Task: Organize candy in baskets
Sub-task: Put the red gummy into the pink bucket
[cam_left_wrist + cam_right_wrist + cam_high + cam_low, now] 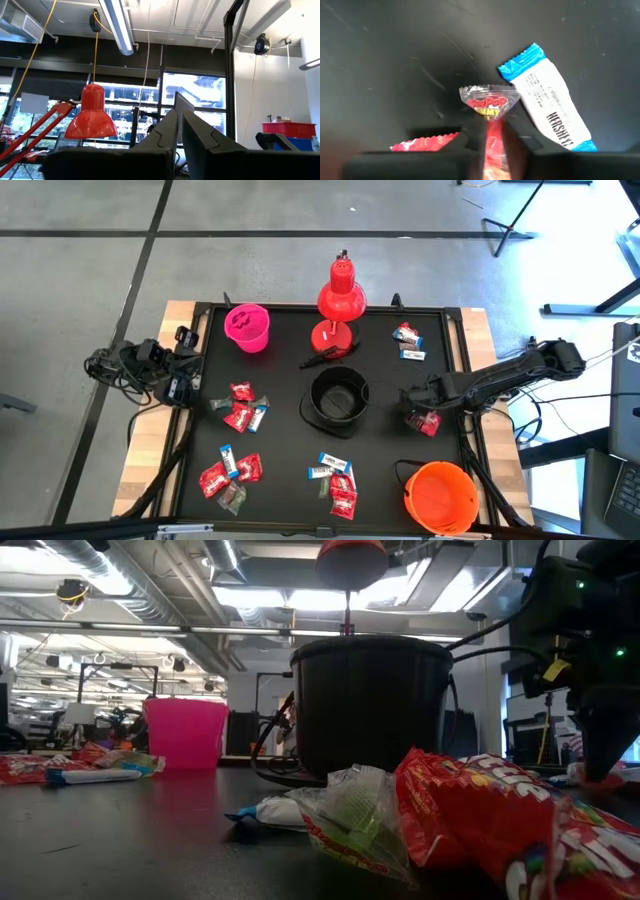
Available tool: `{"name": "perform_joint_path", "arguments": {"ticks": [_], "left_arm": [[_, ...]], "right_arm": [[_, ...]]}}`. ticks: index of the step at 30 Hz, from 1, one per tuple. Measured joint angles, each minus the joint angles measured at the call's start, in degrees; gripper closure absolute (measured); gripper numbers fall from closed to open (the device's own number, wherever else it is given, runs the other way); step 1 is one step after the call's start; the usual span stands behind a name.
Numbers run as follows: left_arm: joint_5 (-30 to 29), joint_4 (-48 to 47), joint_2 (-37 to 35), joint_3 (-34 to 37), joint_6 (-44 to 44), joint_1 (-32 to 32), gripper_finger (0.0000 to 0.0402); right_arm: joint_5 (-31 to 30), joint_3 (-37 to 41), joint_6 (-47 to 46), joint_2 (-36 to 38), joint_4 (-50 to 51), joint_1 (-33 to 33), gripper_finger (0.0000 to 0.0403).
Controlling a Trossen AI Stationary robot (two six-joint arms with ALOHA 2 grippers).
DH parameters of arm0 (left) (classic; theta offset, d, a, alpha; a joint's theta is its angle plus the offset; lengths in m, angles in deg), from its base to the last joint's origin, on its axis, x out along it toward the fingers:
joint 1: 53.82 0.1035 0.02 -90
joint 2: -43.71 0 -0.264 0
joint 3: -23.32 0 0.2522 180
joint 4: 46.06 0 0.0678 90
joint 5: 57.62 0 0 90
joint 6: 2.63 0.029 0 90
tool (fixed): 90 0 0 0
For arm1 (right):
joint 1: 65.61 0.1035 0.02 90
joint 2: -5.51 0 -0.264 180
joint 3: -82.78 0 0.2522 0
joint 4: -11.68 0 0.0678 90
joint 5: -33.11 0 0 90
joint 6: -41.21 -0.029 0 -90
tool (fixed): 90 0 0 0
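My right gripper (418, 412) points down over a small heap of candy (424, 422) at the table's right, shut on a red sweet (491, 107). Beside it lie a white-and-blue sweet (547, 112) and another red one (425, 143). More candy lies in heaps at the far right (407, 340), left (242, 408), near left (230, 475) and near middle (335, 480). The pink basket (247, 327), black basket (338, 400) and orange basket (440, 495) stand upright. My left gripper (178, 131) waits shut at the table's left edge, pointing up into the room. My right gripper pinches the red sweet's body (492, 132) between its two fingers, coming from above and pointing down. The sweet's clear crimped end (489, 95) sticks out past the fingertips, over the black table top. Whether the sweet is lifted clear, I cannot tell.
A red desk lamp (340, 298) stands at the far middle on a round base (332, 338), just behind the black basket. The black mat has a raised rim (462, 350). Bare mat lies between the black basket and the right-hand heap.
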Motion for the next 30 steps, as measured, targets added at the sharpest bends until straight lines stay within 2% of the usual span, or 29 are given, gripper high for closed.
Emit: {"name": "perform_joint_path", "arguments": {"ticks": [2,7,14,22,25,30], "left_arm": [[0.0,0.0,0.0,0.0,0.0,0.0,0.0385],[0.0,0.0,0.0,0.0,0.0,0.0,0.0385],[0.0,0.0,0.0,0.0,0.0,0.0,0.0385],[0.0,0.0,0.0,0.0,0.0,0.0,0.0385],[0.0,0.0,0.0,0.0,0.0,0.0,0.0385],[0.0,1.3,0.0,0.0,0.0,0.0,0.0385]], "right_arm": [[0.9,0.0,-0.5,1.2,0.0,0.0,0.0393],[0.9,0.0,-2.5,6.5,0.2,0.0,0.0381],[-7.0,-1.9,-2.0,15.2,0.4,0.0,0.0397],[-15.6,-13.9,5.3,19.2,-1.2,0.0,0.04],[-16.6,-17.1,10.4,19.2,-6.6,0.0,0.0398],[-15.6,-17.8,18.8,19.2,-19.7,0.0,0.04]]}}
